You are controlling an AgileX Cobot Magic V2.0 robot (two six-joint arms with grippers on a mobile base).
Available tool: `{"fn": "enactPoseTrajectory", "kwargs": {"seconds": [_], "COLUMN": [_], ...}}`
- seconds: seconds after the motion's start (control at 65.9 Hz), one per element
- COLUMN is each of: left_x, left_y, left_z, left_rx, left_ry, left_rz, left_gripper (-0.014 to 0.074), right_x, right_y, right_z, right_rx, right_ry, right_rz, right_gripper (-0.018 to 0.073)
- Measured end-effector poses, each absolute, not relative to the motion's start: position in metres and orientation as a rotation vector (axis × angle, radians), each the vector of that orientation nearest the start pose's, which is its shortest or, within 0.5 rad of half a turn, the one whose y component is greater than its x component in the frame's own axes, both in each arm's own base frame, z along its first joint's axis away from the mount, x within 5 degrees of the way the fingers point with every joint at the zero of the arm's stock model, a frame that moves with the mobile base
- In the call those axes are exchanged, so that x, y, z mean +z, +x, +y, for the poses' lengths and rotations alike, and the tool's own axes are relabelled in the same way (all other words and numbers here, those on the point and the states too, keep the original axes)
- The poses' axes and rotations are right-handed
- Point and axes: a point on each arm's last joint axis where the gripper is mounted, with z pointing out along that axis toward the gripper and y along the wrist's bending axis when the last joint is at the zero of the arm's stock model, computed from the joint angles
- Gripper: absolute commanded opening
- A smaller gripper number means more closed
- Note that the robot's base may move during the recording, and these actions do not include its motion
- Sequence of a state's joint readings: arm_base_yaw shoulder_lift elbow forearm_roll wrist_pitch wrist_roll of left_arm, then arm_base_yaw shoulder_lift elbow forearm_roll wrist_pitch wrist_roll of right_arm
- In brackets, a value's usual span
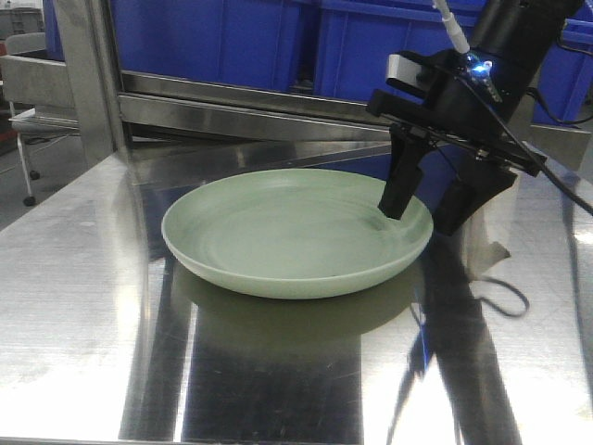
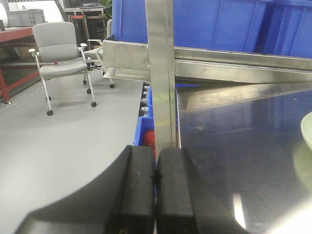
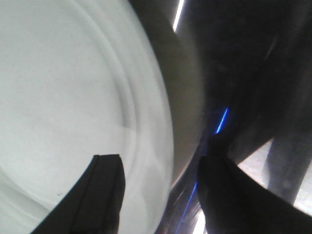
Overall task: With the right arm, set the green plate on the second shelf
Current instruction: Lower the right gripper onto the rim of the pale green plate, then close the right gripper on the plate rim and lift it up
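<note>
**A:** Starting w/ the front view, where's the green plate (image 1: 278, 232)?

**B:** Flat on the steel table (image 1: 93, 278), approx. mid-table, nearer the back edge than the front. The right arm (image 1: 519, 37) comes in from the top right corner of the view, blue light lit. The right gripper (image 1: 424, 220) straddles the plate's right rim w/ jaws apart: one finger inside the rim, the other outside. Can't tell if either touches the plate. Blue bins (image 1: 278, 37) are behind, above the back edge, and a steel post (image 1: 93, 74) stands at the back left.

**A:** Left wrist view?

**B:** The left gripper (image 2: 156, 195) has its fingers pressed together w/ nothing between them, by the table's left edge. The post is straight ahead. Only a sliver of the plate (image 2: 308, 129) shows, at the far right. A grey chair (image 2: 58, 53) is on the floor beyond.

**A:** Right wrist view?

**B:** Blurry. The plate (image 3: 73, 97) fills the left side. The right gripper (image 3: 163, 195) is spread wide, w/ one finger over the plate's inside, the other over the table, and the rim between them. Not clamped on anything.
</note>
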State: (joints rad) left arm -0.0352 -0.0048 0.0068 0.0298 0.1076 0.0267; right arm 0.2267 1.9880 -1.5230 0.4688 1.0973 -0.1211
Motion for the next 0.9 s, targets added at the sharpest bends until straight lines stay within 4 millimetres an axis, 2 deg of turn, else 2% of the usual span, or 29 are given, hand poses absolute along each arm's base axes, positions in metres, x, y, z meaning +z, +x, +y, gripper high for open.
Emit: {"fn": "enactPoseTrajectory", "kwargs": {"seconds": [0.212,0.516,0.637,0.835,0.895], "left_x": [0.201,0.201,0.201,0.201,0.201], "left_y": [0.056,0.056,0.056,0.056,0.056], "left_z": [-0.002,-0.002,-0.002,-0.002,-0.002], "left_rx": [0.019,0.019,0.019,0.019,0.019], "left_ry": [0.07,0.07,0.07,0.07,0.07], "left_rz": [1.592,1.592,1.592,1.592,1.592], "left_gripper": [0.013,0.013,0.013,0.013,0.013], "right_x": [0.203,0.203,0.202,0.199,0.199], "right_y": [0.386,0.387,0.387,0.387,0.387], "right_z": [0.127,0.128,0.129,0.129,0.13], "right_rx": [0.658,0.684,0.686,0.693,0.715], "right_ry": [-0.222,-0.216,-0.215,-0.203,-0.187], "right_rz": [3.018,3.028,3.03,3.04,3.036], "right_gripper": [0.0457,0.0435,0.0321,0.0055,0.0054]}}
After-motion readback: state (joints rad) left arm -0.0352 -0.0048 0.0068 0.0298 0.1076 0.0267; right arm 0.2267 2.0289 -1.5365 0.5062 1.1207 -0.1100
